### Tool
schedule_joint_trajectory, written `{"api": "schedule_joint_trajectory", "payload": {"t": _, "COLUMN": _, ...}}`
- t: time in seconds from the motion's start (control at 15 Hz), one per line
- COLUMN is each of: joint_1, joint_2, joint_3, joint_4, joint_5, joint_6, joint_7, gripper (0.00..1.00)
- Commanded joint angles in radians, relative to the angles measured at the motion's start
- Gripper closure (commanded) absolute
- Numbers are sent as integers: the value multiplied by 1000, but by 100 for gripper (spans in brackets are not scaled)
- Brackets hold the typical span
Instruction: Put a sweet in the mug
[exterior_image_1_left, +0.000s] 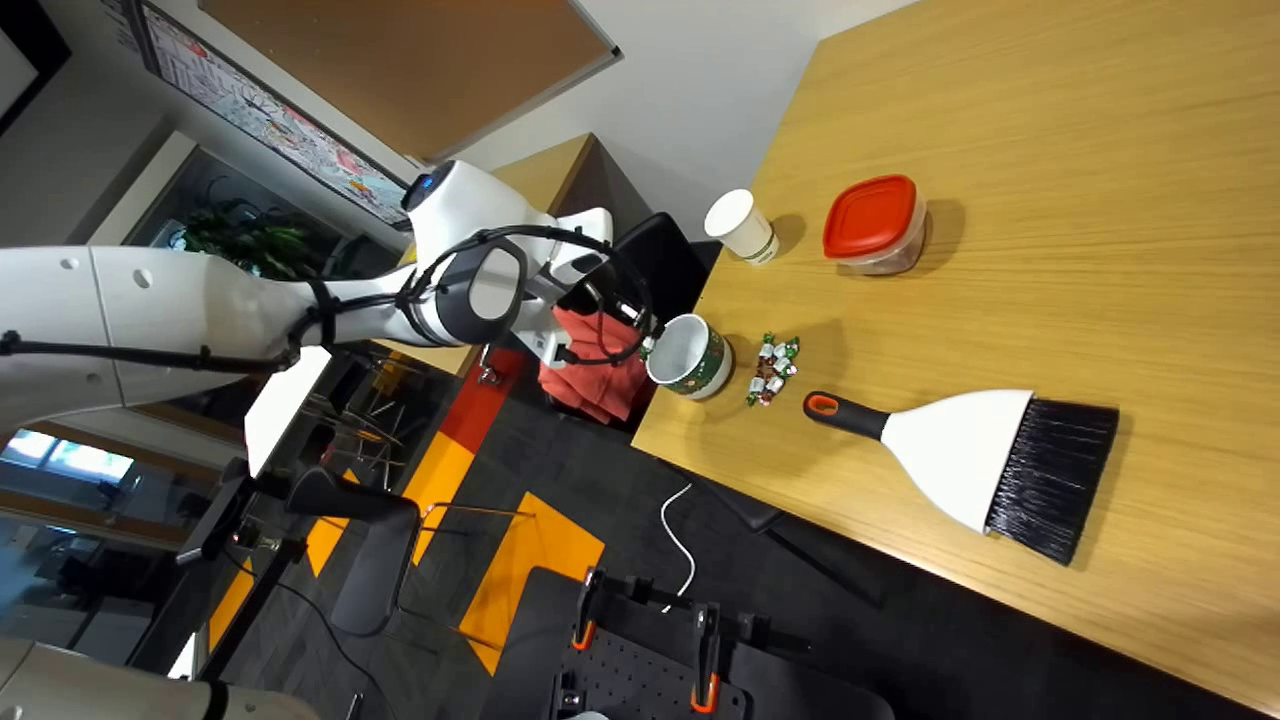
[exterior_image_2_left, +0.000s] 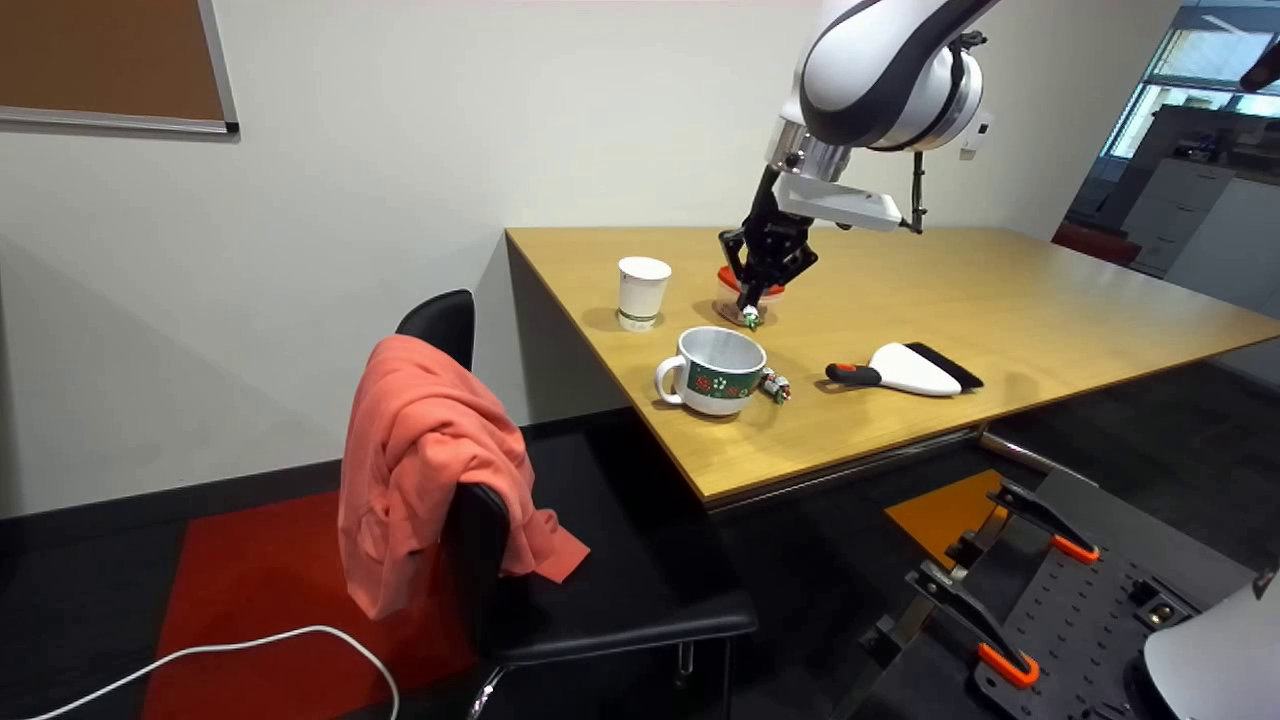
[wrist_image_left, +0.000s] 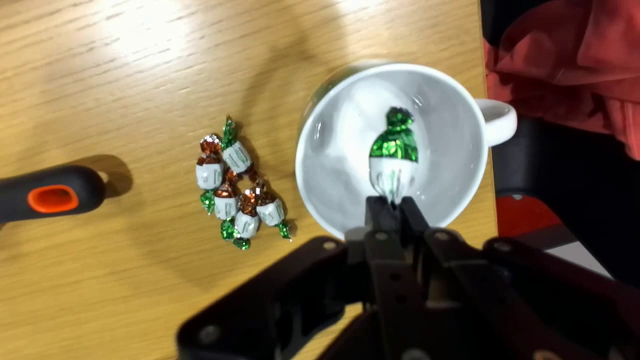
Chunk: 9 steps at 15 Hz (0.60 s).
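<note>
My gripper (wrist_image_left: 394, 204) is shut on a sweet (wrist_image_left: 395, 152) in a white and green wrapper, held by one end. In the wrist view the sweet shows over the inside of the mug (wrist_image_left: 330, 165). The mug is white, with a handle and a green patterned band, and stands upright in both exterior views (exterior_image_1_left: 712, 368) (exterior_image_2_left: 722, 385). In an exterior view the gripper (exterior_image_2_left: 748, 298) and the held sweet (exterior_image_2_left: 751, 318) appear above and behind the mug's rim. Several other sweets (wrist_image_left: 246, 220) lie in a pile beside the mug, on the side away from its handle.
A white paper cup (exterior_image_1_left: 742, 230) and a red-lidded tub (exterior_image_1_left: 872, 220) stand further back on the table. A brush (exterior_image_1_left: 950, 445) lies past the pile, its handle (wrist_image_left: 75, 192) towards it. The mug stands near the table's edge. A chair with a pink cloth (exterior_image_2_left: 430, 440) stands beside the table.
</note>
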Motion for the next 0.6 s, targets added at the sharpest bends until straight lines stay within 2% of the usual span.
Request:
{"api": "schedule_joint_trajectory", "payload": {"t": 0.0, "joint_1": -3, "joint_2": -40, "joint_3": 15, "joint_4": -37, "joint_5": -4, "joint_6": -21, "joint_7": -12, "gripper": 59}}
{"api": "schedule_joint_trajectory", "payload": {"t": 0.4, "joint_1": -4, "joint_2": -47, "joint_3": 17, "joint_4": -54, "joint_5": -11, "joint_6": -10, "joint_7": -11, "gripper": 13}}
{"api": "schedule_joint_trajectory", "payload": {"t": 0.53, "joint_1": -5, "joint_2": -50, "joint_3": 18, "joint_4": -58, "joint_5": -8, "joint_6": -7, "joint_7": -13, "gripper": 1}}
